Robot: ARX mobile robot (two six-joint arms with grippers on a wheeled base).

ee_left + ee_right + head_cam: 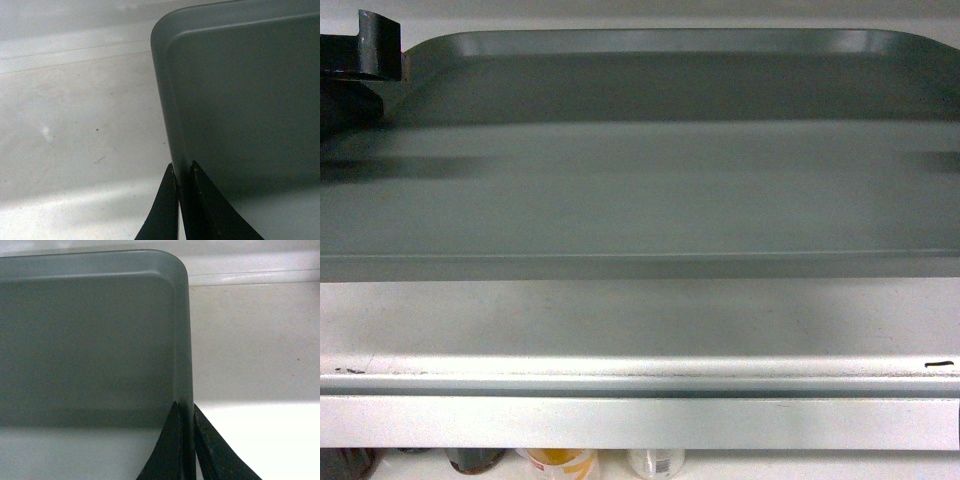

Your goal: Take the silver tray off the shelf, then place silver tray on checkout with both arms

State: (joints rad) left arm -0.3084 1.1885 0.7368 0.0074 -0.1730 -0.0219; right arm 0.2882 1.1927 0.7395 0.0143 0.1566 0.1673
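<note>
Lying flat on shelf (640, 330), silver tray (650, 190), long axis left-right.

Bottles (560, 463) on a lower level

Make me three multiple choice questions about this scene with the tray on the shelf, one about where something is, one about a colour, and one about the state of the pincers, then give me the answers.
1. Where does the silver tray rest?
A. on the white shelf
B. on the floor
C. inside a basket

2. What colour is the tray?
A. bright red
B. matte grey-silver
C. yellow

3. How do the two pincers stand at the tray?
A. both wide open, away from it
B. only the right one touches it
C. each is closed on a side rim

Answers:
1. A, since the head view shows the tray lying flat on the white board behind the pale front rail.
2. B, as it looks dull grey-silver in all three views.
3. C, as the left pincer straddles the tray's left rim and the right pincer straddles its right rim, one finger on each side.
</note>
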